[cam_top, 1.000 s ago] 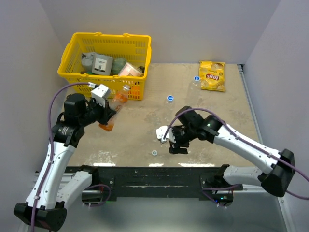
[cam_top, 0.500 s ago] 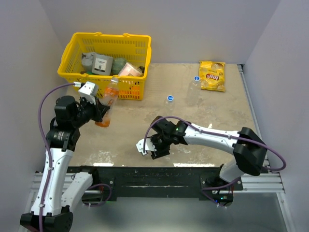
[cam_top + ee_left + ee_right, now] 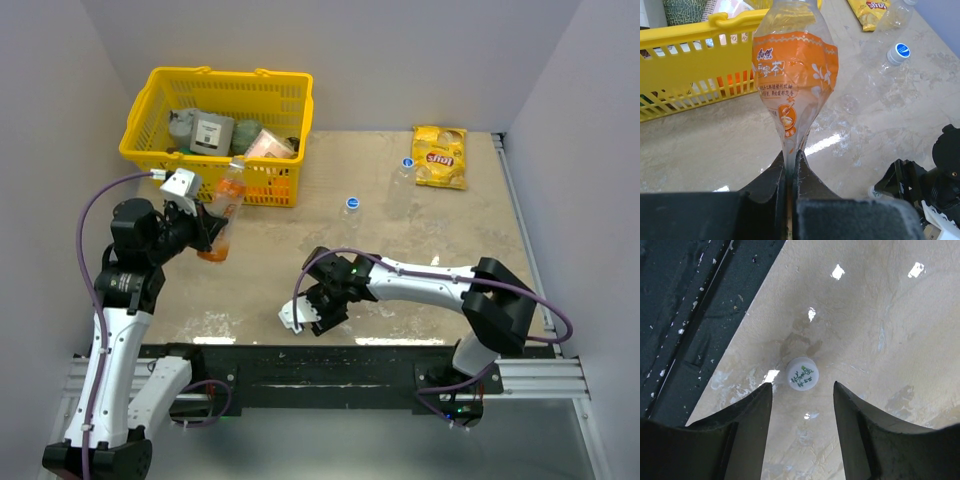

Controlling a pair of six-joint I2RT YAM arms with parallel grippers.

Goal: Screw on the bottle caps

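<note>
My left gripper is shut on the flattened middle of the orange bottle and holds it above the table in front of the basket, its open neck pointing away. My right gripper is open, low over the table near the front edge. The whitish-grey cap lies just past its fingertips, between them and untouched. Two clear bottles lie on the table, each with a blue cap at its neck.
A yellow basket of boxes and packets stands at the back left, right behind the orange bottle. A yellow snack packet lies at the back right. The black rail runs along the table's front edge beside the right gripper.
My right gripper has moved left and toward the front edge, over the whitish-grey cap. My left gripper swung the orange bottle back toward the basket, then held still.
</note>
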